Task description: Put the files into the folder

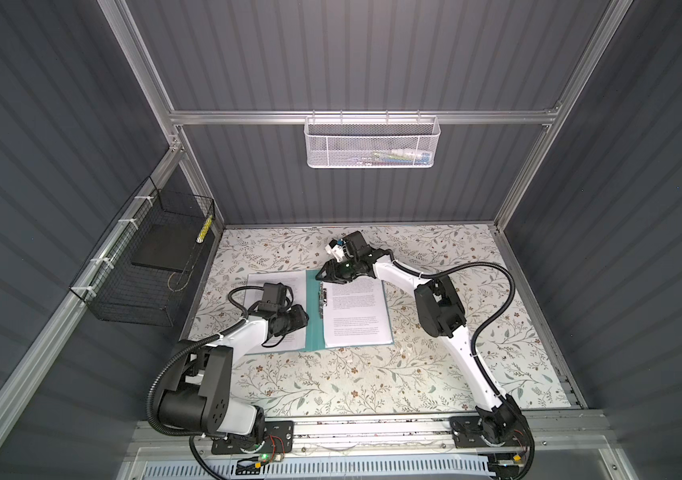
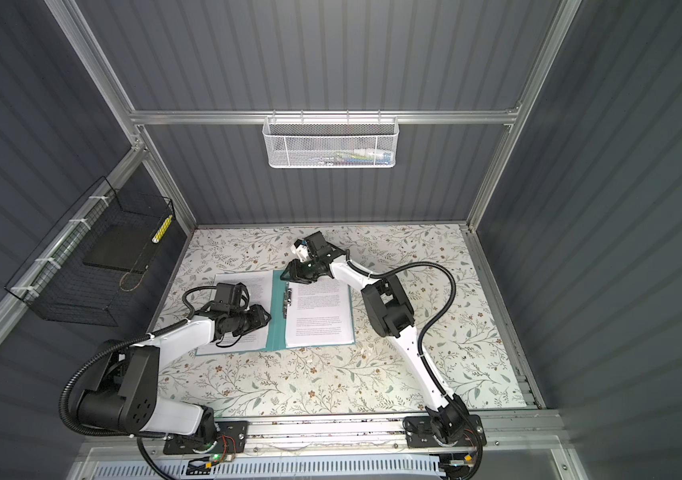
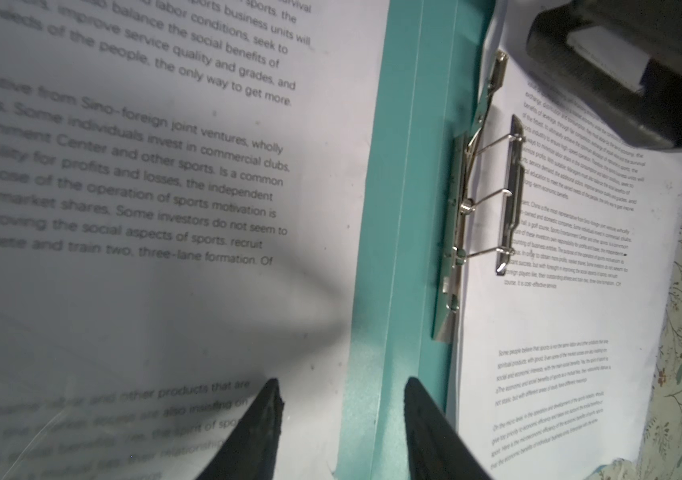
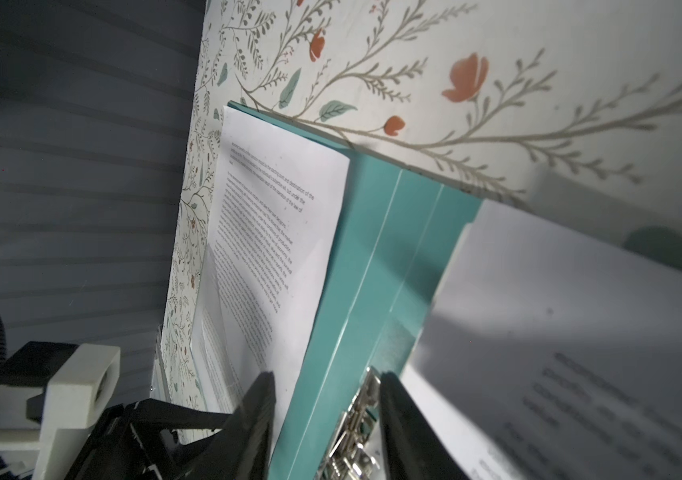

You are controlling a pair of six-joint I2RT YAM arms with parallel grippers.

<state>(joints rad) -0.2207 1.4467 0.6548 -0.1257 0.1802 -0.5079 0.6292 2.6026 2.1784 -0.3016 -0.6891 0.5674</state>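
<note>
The teal folder (image 1: pixel 314 328) (image 2: pixel 275 328) lies open on the table, its silver clip (image 1: pixel 322 296) (image 3: pixel 511 195) beside the spine. Files lie on both covers: printed white sheets on the left one (image 1: pixel 295 282) (image 3: pixel 165 166) and on the right one (image 1: pixel 358 311) (image 4: pixel 559 332), with the clip bar over their inner edge. My left gripper (image 1: pixel 305 320) (image 3: pixel 341 390) hovers open over the left sheets' inner edge and the spine, holding nothing. My right gripper (image 1: pixel 325 276) (image 4: pixel 327 386) is open at the clip's far end, straddling spine and clip, one finger (image 4: pixel 393 399) against the metal.
A black wire basket (image 1: pixel 123 291) on the left wall holds a dark grey slab (image 1: pixel 160 249). A white mesh basket (image 1: pixel 372 141) hangs on the rear wall. The floral table (image 1: pixel 372 374) stretches toward the front rail; the right arm's elbow (image 1: pixel 439 307) stands beside the folder.
</note>
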